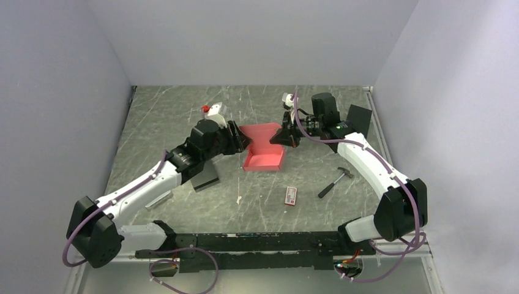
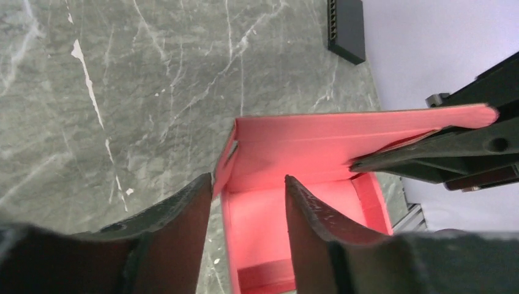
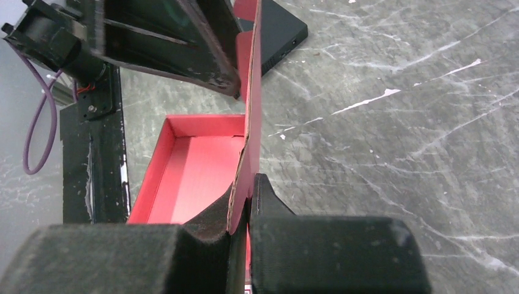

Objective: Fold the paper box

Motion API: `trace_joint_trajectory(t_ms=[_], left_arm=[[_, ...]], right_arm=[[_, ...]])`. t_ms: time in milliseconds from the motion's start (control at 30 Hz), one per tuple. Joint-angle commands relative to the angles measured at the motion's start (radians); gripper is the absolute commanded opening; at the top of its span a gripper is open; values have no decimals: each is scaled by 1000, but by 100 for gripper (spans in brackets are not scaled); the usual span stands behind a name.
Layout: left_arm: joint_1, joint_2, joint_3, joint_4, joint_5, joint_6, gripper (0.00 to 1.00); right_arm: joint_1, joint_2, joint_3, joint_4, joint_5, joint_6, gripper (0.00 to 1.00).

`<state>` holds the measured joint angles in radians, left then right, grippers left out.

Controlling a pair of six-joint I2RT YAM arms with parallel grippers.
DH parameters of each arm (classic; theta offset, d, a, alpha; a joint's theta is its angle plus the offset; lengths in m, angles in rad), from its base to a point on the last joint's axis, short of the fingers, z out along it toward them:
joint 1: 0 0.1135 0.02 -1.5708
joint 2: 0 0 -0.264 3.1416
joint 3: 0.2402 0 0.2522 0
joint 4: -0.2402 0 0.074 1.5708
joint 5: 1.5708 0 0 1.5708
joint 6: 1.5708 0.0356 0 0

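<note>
Closest to the right wrist camera, the right gripper has its jaws pressed together on the thin pink card of the paper box. It pinches one end of the lid flap, which stands up along the tray's far side.

The tray hangs in the air above the middle of the table, with low walls and a plain pink floor. The left gripper has its jaws spread around the left end of the raised lid, above the tray. One of its fingers is outside the lid and the other is over the tray's floor.

Bare grey veined tabletop shows around the paper box on every side, and it is well apart from the table's edges. Toward the arm bases lie a small red-and-white packet, whose print is probably too small to read from above, and a hammer to its right. A black box sits near the far right edge, behind the right arm.
</note>
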<state>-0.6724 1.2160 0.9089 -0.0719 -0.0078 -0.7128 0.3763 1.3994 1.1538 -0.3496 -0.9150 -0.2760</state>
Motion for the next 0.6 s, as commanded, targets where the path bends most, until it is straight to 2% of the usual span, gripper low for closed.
trace_joint_trajectory(t_ms=[0, 100, 167, 267, 367, 467, 567], left_arm=[[-5, -99, 5, 40, -37, -40, 63], [26, -193, -39, 48, -6, 57, 82], [74, -274, -90, 91, 110, 141, 89], [175, -399, -201, 198, 297, 228, 89], [314, -454, -332, 383, 459, 205, 87], [429, -384, -406, 617, 663, 114, 82], [501, -209, -437, 1047, 875, -29, 78]], right_arm=[[-6, -8, -5, 41, 21, 15, 0], [-24, -15, -3, 37, -21, 14, 0], [-38, -19, 1, 31, -62, 12, 0], [-60, -24, 17, 6, -153, -3, 0], [-87, -29, 64, -54, -263, -35, 0], [-112, -30, 102, -109, -387, -64, 0], [-129, -29, 130, -142, -487, -77, 0]])
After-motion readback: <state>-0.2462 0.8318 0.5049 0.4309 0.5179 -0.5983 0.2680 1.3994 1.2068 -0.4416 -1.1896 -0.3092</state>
